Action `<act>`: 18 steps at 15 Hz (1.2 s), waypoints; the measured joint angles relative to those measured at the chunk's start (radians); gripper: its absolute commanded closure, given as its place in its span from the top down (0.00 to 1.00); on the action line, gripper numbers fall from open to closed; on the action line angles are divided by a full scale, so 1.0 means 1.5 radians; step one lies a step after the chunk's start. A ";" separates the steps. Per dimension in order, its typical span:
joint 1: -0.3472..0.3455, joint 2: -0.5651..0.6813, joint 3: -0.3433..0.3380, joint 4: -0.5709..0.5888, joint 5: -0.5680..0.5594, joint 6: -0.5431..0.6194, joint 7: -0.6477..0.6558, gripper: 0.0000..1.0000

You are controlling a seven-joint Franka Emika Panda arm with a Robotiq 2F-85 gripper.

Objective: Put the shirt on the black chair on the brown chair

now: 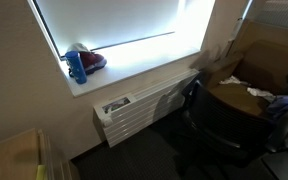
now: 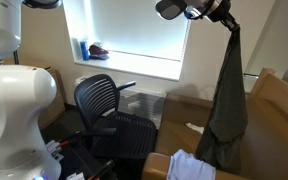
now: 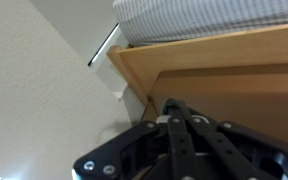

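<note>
1. Claw [image 2: 224, 18]: closed on the top end of the shirt [image 2: 226, 100] and held high above the brown chair [image 2: 280, 112]. In the wrist view its jaws draw together to a narrow tip, though the fabric cannot be made out there.
2. Shirt: a dark garment hanging full length from the claw, over the brown chair's seat, behind its near arm. It touches no seat. The high hold appears chosen so that the hem clears the brown chair's woodwork during the carry.
3. Brown chair: a pale wooden frame and the destination of the task. The wooden frame [image 3: 224, 60] and striped upholstery [image 3: 214, 12] in the wrist view probably belong to it, which suggests the claw points mostly sideways toward it.
4. Black chair [image 2: 109, 105]: right next to the brown chair, on the side toward the window [image 2: 134, 30]. Its seat is bare, so the pick-up stage is judged complete.
5. White cloth [image 2: 189, 165]: lies over the brown chair's near arm, next to the shirt's hem. It is not part of the task.
6. Stage, as a judgement: transfer. What remains is to lower the shirt until the fabric gathers, and then open the claw. Releasing from this height risks the garment sliding off the brown chair's edge.
</note>
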 measured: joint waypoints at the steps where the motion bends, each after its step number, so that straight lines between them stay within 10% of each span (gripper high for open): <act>1: 0.010 -0.028 0.007 -0.004 -0.012 0.001 0.000 0.00; 4: 0.049 -0.101 -0.011 -0.022 -0.029 -0.040 0.000 0.00; 5: 0.065 -0.116 -0.031 -0.032 -0.030 -0.068 0.000 0.26; 6: 0.078 -0.129 -0.052 -0.043 -0.032 -0.101 0.000 0.02; 10: 0.083 -0.137 -0.059 -0.046 -0.033 -0.108 -0.004 0.26; 18: 0.084 -0.133 -0.057 -0.046 -0.033 -0.108 -0.004 0.26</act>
